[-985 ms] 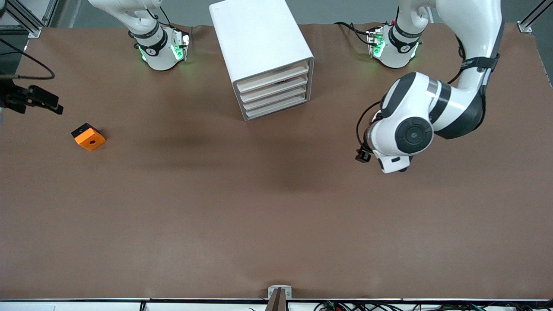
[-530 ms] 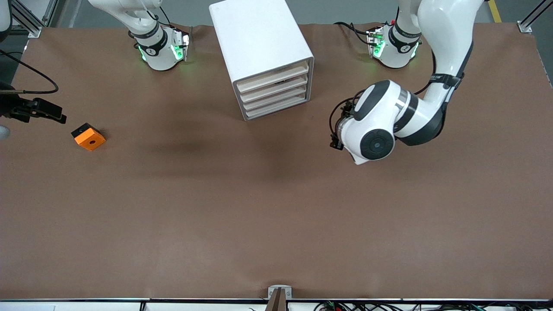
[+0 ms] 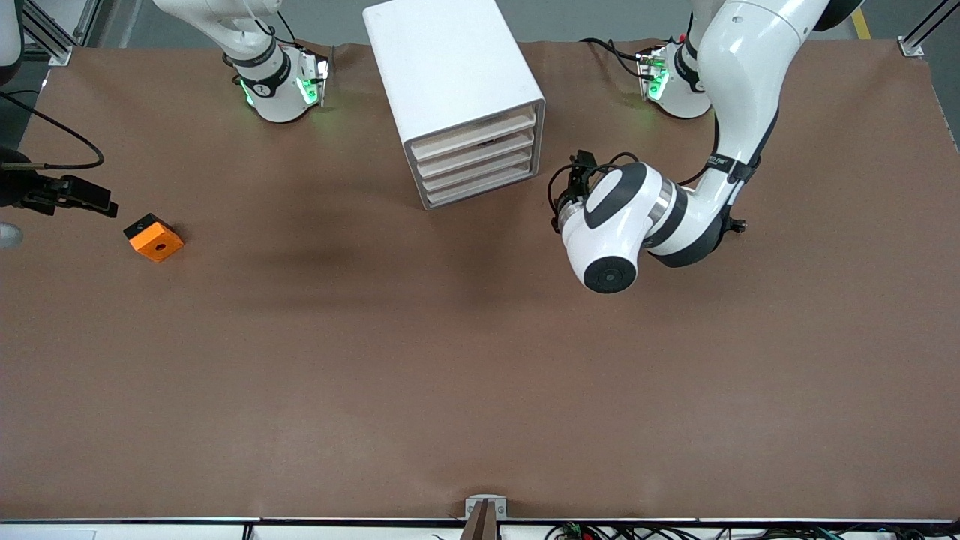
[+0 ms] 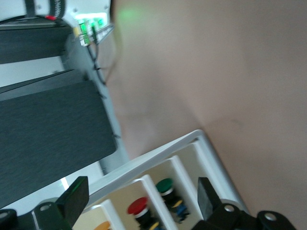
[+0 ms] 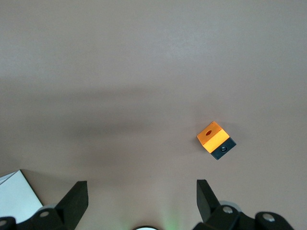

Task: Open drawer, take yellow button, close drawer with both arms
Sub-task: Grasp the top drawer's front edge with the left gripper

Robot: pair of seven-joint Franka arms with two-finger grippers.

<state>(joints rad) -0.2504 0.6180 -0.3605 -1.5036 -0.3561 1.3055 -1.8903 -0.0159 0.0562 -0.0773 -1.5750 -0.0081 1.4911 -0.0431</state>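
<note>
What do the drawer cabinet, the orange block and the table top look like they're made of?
Cabinet: probably plastic or painted sheet, smooth matte white with rounded corners; its drawer fronts are cream, with a similar flat finish. Orange block: likely moulded plastic, evenly coloured orange on a black base, with crisp edges. Table top: a matte brown covering, perhaps vinyl or leatherette, since it lies flat and smooth even near the arms' bases.

Your left arm (image 3: 637, 217) has swung toward the cabinet (image 3: 457, 97), its wrist now at the cabinet's 4 o'clock.
</note>
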